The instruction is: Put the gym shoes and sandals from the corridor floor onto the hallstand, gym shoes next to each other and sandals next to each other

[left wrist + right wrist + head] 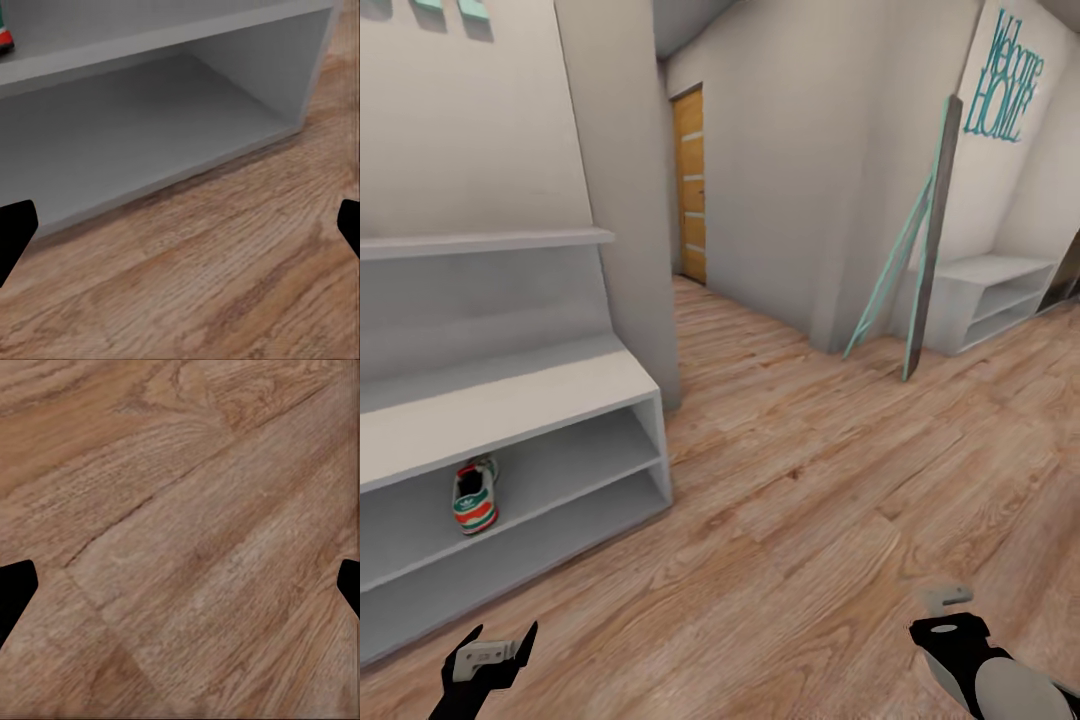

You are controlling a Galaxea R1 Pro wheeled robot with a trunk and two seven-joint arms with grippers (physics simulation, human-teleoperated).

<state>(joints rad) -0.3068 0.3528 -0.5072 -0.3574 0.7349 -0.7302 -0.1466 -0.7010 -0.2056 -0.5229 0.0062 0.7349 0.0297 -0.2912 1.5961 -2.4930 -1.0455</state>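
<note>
One gym shoe, white with teal and red-orange stripes, stands on the upper of the two low shelves of the hallstand; its edge also peeks into the left wrist view. My left gripper hangs open and empty over the corridor floor in front of the rack's bottom shelf, fingertips spread wide. My right gripper is open over bare planks, well right of the rack. The sandals are out of view.
A tall framed panel leans against the wall corner ahead on the right, beside a second pale shelf unit. A wooden door closes the far end of the corridor. Open floor lies between the rack and those.
</note>
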